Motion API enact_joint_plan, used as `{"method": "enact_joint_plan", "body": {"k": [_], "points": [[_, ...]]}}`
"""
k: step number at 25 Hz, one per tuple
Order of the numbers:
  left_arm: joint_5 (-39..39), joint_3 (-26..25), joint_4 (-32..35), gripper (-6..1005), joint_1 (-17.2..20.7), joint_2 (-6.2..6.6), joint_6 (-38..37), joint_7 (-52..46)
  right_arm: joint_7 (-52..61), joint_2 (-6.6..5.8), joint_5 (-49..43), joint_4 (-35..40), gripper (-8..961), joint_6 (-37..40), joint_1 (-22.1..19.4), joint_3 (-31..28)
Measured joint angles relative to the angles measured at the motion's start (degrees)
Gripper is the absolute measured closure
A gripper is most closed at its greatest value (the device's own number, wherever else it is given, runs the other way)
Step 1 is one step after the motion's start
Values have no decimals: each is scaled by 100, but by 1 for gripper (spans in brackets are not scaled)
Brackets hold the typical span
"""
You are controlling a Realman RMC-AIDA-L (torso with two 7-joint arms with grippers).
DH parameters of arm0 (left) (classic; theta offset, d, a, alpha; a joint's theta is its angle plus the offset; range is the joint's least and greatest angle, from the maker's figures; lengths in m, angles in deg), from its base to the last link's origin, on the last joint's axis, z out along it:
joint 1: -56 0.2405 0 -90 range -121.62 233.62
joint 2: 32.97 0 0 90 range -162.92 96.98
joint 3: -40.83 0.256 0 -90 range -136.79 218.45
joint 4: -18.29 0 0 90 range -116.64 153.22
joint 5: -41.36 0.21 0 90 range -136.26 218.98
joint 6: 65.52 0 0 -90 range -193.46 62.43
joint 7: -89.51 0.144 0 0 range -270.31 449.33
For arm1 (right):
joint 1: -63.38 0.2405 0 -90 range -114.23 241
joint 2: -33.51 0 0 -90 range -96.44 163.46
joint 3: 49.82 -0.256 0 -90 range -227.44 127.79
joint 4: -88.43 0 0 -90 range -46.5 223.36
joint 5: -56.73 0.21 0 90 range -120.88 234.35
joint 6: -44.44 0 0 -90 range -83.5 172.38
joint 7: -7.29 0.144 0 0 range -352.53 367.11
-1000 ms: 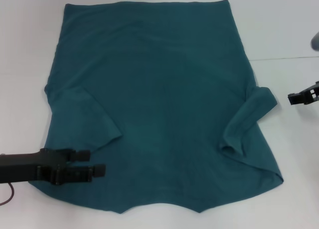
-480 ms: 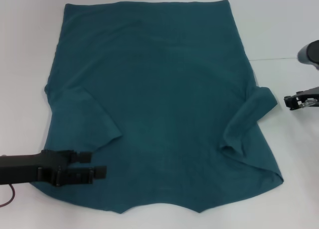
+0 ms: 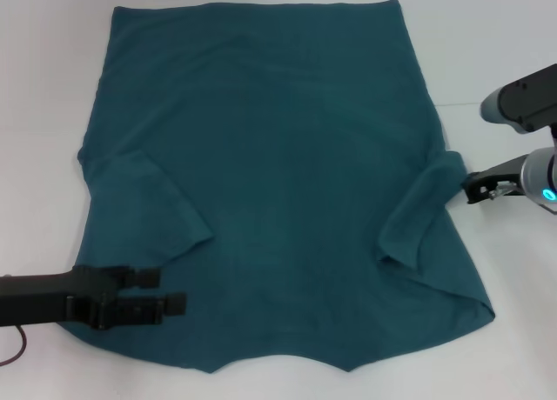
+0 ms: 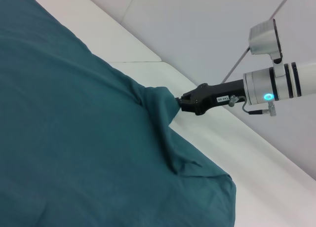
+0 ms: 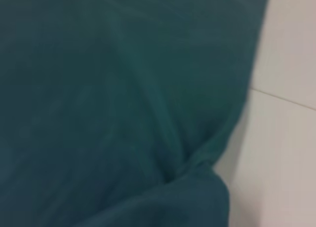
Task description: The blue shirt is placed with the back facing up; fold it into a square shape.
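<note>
Blue shirt [image 3: 278,156] flat; right gripper [image 3: 467,190] now at its sleeve.

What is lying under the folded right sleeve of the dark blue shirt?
Under the right sleeve only the dark teal-blue cotton shirt's own back panel shows. Whatever lies under that is covered.
</note>
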Motion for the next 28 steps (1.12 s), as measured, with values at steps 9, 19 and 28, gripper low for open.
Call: {"method": "enact_joint_plan", "body": {"k": [9, 19, 28], "points": [[0, 4, -16, 139, -3, 3, 3, -2, -419, 1, 830, 320, 955, 481, -50, 18], [0, 8, -22, 139, -6, 3, 37, 1, -613, 0, 1321, 200, 954, 581, 199, 16], [0, 9, -30, 139, -4, 3, 53, 46, -664, 1, 1419, -370, 955, 371, 715, 17]]}}
